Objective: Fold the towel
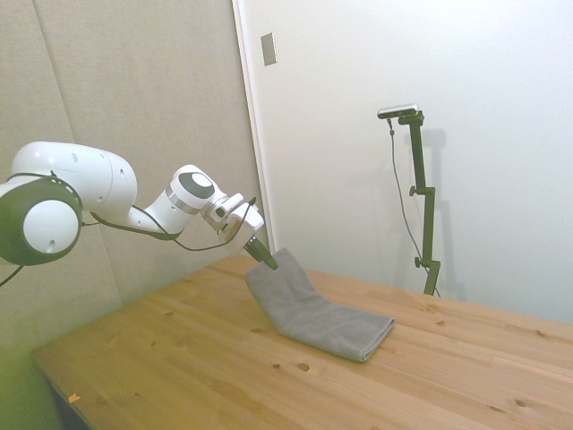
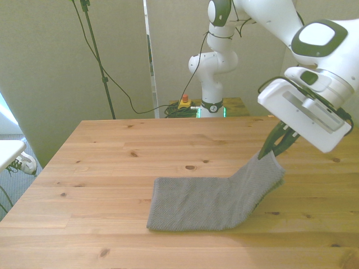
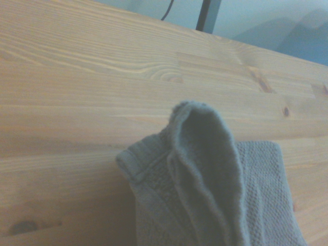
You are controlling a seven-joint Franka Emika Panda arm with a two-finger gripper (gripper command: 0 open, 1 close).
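One grey towel (image 2: 213, 199) lies on the wooden table (image 2: 112, 162), and one white arm (image 2: 314, 50) works over it. The single end effector (image 2: 276, 147) has its dark fingers pinched together on one end of the towel, near the front view's right, and that end stands raised off the table while the rest of the cloth lies flat toward the front view's left. In the side view the end effector (image 1: 263, 257) grips the towel (image 1: 318, 313) at its upper tip, with the cloth sloping down from there to the table (image 1: 179, 358) and ending in a flat, thick-layered edge away from the arm (image 1: 98, 193). The wrist view shows the lifted part of the towel (image 3: 205, 184) close up: a rounded fold of textured grey cloth with a hemmed edge beside it, above the pale planks of the table (image 3: 102, 77). Behind the table in the front view, one small yellow box with a red button (image 2: 184, 102) sits near the robot's base, and part of one shoe (image 2: 22, 163) shows on the floor at the front view's left edge.
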